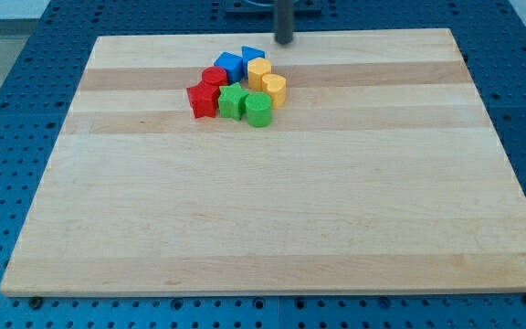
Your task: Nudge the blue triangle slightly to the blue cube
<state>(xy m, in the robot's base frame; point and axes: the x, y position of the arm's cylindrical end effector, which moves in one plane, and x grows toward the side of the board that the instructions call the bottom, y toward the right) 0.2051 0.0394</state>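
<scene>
- My tip (284,41) stands upright near the board's top edge, touching nothing, just up and to the view's right of the blue triangle (252,55).
- The blue triangle sits close beside the blue cube (229,66), possibly touching.
- Red, green and yellow blocks cluster below them on the wooden board (272,219).

The rod is running off the view's top edge, so only its lower stretch down to my tip (284,42) is showing. The yellow blocks (268,81) are sitting large enough for their shapes to be told apart. The blue triangle (252,55) is partly hiding behind them.
</scene>
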